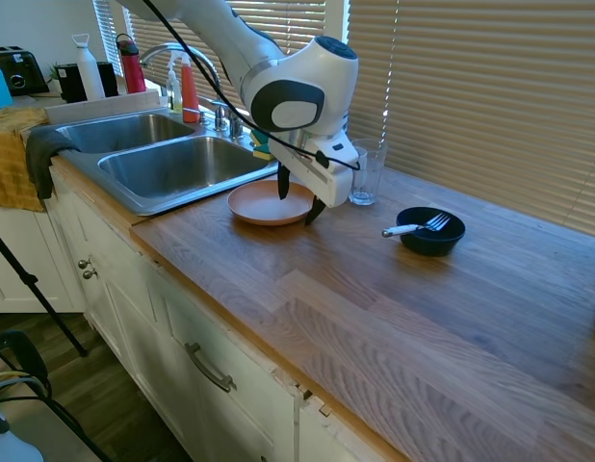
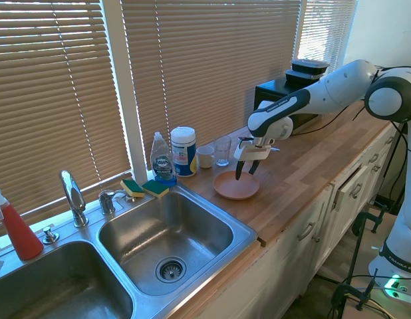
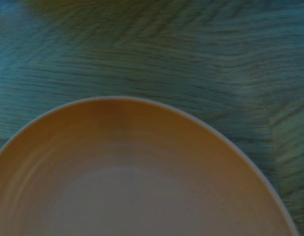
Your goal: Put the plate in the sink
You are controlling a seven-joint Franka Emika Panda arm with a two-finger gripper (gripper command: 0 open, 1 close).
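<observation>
Hand (image 1: 300,195) spread, fingers pointing down, nothing pinched between them; it hangs directly over the plate (image 1: 264,205), tips toward the plate's rim on the side away from the sink (image 1: 172,166). One finger (image 1: 284,182) appears to hang inside the rim over the plate's floor, the other outside it toward the counter (image 1: 394,318); whether either tip touches the plate cannot be told from these views. Plate lies flat on the counter just beside the sink's near basin, close to the sink's edge, with a clear glass (image 1: 366,173) a little farther from the sink and the black bowl with fork (image 1: 430,230) well apart beyond that. In the wrist view the plate (image 3: 142,187) fills the lower part, its rim arcing across bare wood grain, empty. Handling judgement: plate looks rigid, shallow, matte, probably light; likely ceramic or hard plastic, so breakable if dropped into a steel basin. Low raised rim is the only purchase for a two-finger pinch, so take hold across the rim, one finger inside and one outside, as the hand is now lined up. Matte finish should give fair friction, but an edge pinch leaves the plate cantilevered, so it may tilt or slip on lifting. Path to the basin is short; the sink's lip is the one obstacle.
</observation>
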